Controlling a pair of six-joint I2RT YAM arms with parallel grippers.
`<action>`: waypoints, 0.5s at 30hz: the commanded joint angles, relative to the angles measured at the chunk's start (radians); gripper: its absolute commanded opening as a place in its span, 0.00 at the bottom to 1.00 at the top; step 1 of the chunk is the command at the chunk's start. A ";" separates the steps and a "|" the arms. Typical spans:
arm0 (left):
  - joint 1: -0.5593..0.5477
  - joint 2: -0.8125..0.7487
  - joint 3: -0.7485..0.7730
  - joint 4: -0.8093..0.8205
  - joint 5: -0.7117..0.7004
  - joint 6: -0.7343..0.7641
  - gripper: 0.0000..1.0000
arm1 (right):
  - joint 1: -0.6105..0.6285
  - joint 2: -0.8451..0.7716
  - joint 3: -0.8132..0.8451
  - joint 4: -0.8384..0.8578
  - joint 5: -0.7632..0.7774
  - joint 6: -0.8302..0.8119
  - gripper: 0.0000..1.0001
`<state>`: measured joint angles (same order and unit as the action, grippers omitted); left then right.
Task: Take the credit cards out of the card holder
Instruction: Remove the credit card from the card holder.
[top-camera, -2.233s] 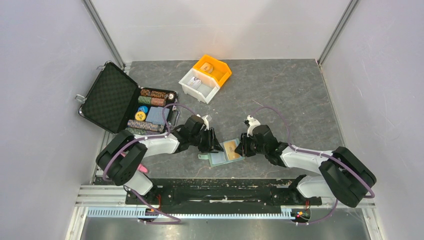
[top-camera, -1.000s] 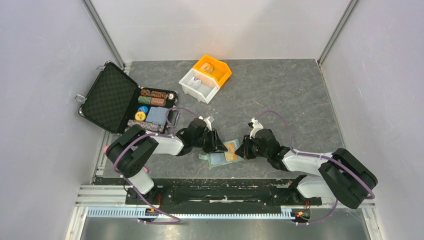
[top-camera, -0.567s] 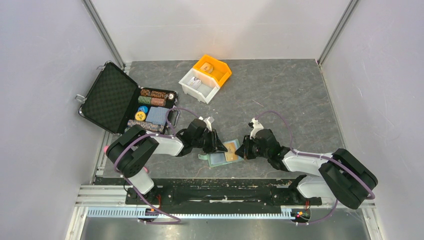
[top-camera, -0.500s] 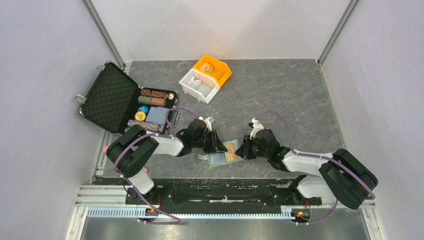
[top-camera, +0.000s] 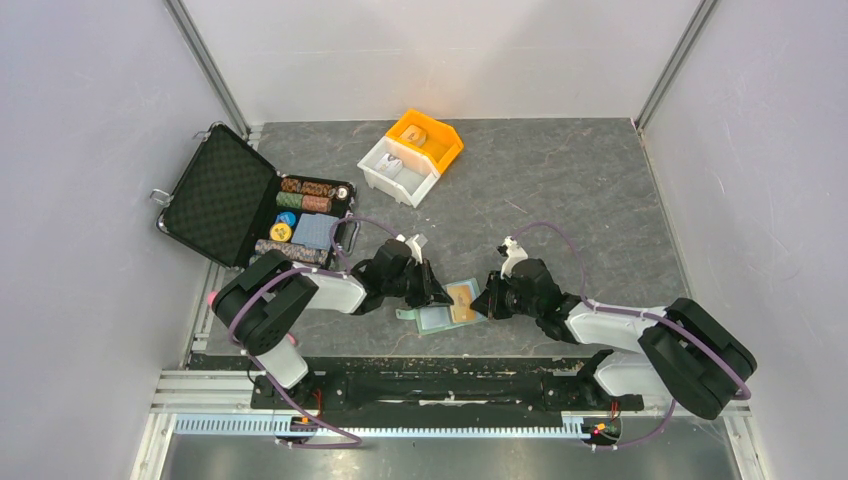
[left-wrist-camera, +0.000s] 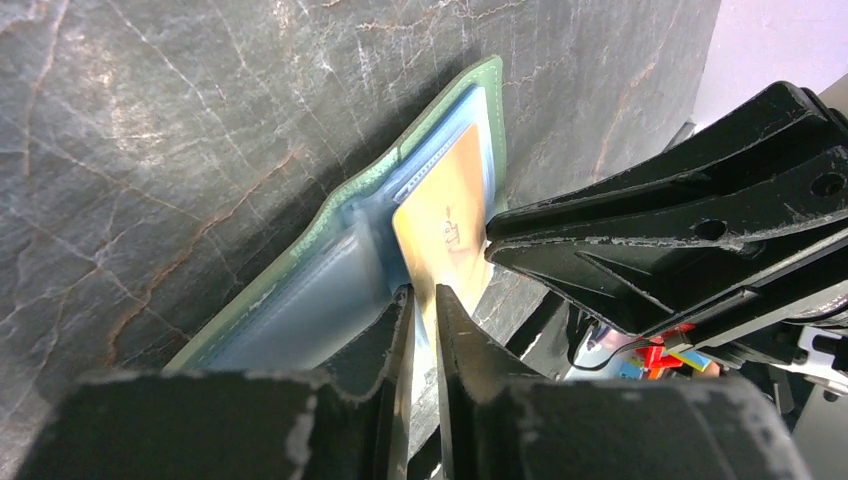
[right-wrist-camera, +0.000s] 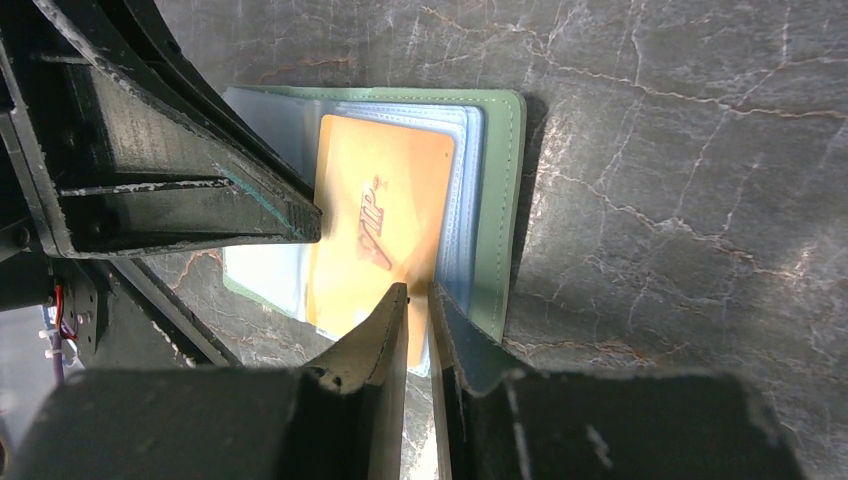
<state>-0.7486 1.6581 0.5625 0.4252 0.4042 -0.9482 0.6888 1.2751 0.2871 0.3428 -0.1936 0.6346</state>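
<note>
Top external: the card holder (top-camera: 437, 318) lies open at the table's (top-camera: 560, 200) 6 o'clock edge. The right gripper (top-camera: 486, 300), at its 3 o'clock, clamps its edge (probably anchoring it). The left gripper (top-camera: 438, 291), at 9 o'clock, narrowly straddles the orange card (top-camera: 462, 298); whether it bites, I cannot tell.

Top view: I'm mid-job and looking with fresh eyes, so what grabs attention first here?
The left pincer and right pincer meet low at the near middle of the table, both narrowed on an open green card holder showing a bright orange card. At far left an open black case holds chips. An orange bin and white bin sit at the back.
</note>
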 joint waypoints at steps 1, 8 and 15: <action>-0.011 -0.016 -0.003 0.069 0.043 -0.041 0.16 | -0.001 -0.004 -0.026 -0.051 -0.006 0.000 0.15; -0.011 -0.019 -0.009 0.096 0.064 -0.059 0.02 | -0.004 -0.009 -0.029 -0.052 -0.004 0.004 0.15; -0.009 -0.046 -0.030 0.063 0.044 -0.049 0.02 | -0.030 -0.013 -0.036 -0.067 0.004 -0.001 0.15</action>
<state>-0.7483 1.6539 0.5480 0.4603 0.4210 -0.9791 0.6724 1.2644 0.2760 0.3420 -0.1967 0.6403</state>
